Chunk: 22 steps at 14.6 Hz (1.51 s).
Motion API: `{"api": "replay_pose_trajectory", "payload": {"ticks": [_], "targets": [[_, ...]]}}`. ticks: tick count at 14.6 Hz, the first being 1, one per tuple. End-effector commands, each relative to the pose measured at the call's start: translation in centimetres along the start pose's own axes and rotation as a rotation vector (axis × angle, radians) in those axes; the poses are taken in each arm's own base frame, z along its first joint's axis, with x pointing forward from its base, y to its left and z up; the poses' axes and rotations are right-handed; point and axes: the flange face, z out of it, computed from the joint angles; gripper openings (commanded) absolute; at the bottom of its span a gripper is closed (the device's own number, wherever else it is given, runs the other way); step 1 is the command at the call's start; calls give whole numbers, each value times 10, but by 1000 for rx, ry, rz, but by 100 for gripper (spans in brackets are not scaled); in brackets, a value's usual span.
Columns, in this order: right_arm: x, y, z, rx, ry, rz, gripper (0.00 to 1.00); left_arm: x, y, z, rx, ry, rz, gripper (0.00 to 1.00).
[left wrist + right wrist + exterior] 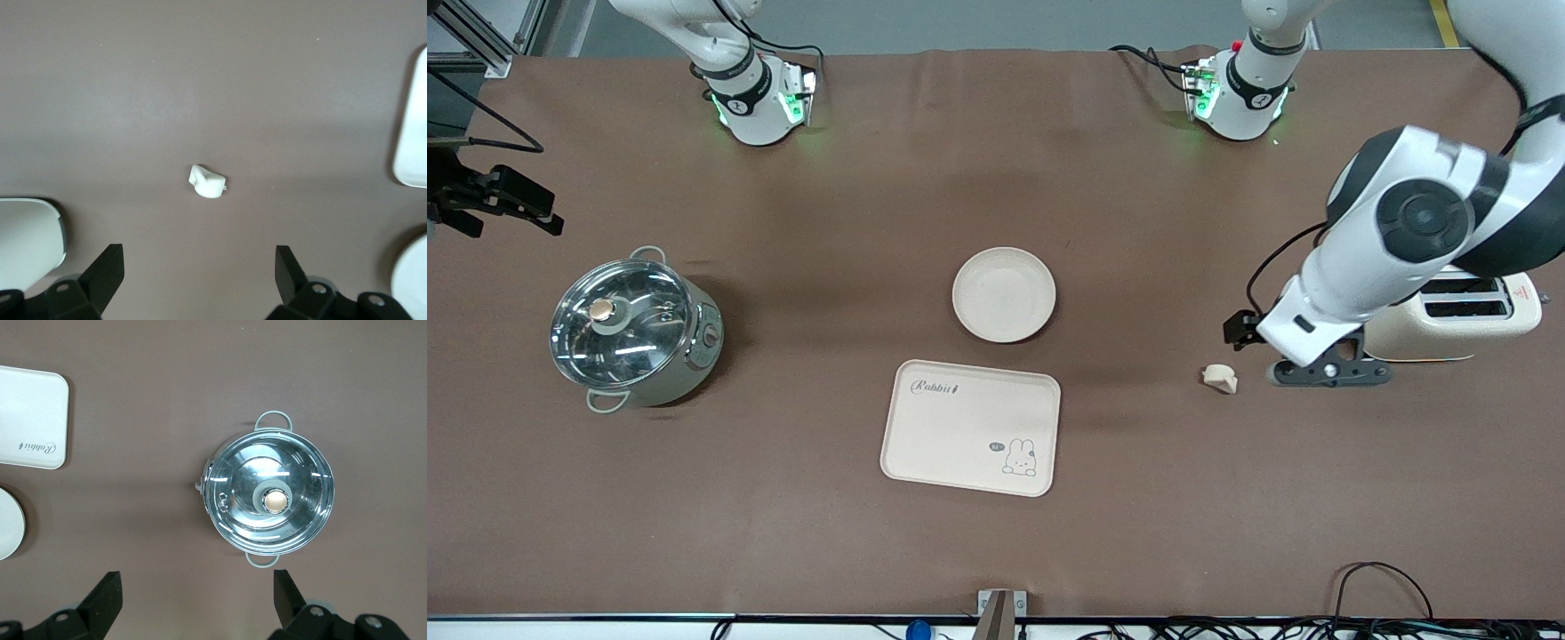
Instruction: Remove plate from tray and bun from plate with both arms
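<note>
my left fingers (200,270) spread wide, empty, over the bun (1220,378) beside toaster (1458,317), my right fingers (197,593) wide, empty, over pot (269,498), plate (1003,294) mid-counter (783,533) touching nothing, farther from camera than tray (971,427)

Even overhead light; soft shadows are cast beside the pot (636,327); glare is seen on its lid (270,495).

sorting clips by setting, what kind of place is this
Probably a robot lab's mock kitchen bench: a cloth-covered table with a toaster, a lidded pot and a rabbit tray, aluminium framing and loose cables at the edges.
</note>
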Motion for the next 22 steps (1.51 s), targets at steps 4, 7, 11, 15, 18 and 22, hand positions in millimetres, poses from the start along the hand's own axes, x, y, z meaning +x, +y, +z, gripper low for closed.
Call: {"api": "replay_pose_trajectory", "payload": {"ticks": [4,7,11,15,18,22], "targets": [[-1,-5,-4,4,8,8,100,-24,-37,-95,-35,36,-50,100],[-1,-6,-5,3,10,6,100,-40,-76,-131,-77,55,-23,100],[-1,-8,-5,2,12,2,100,-67,-94,-155,-44,55,-24,100],[0,-8,-5,3,19,2,100,-96,-94,-140,-47,108,-19,100],[1,-7,-6,3,28,3,100,-85,-93,-140,-48,114,-23,100],[2,-8,-7,3,39,2,100,-72,-98,-158,-45,81,-34,100]]}}
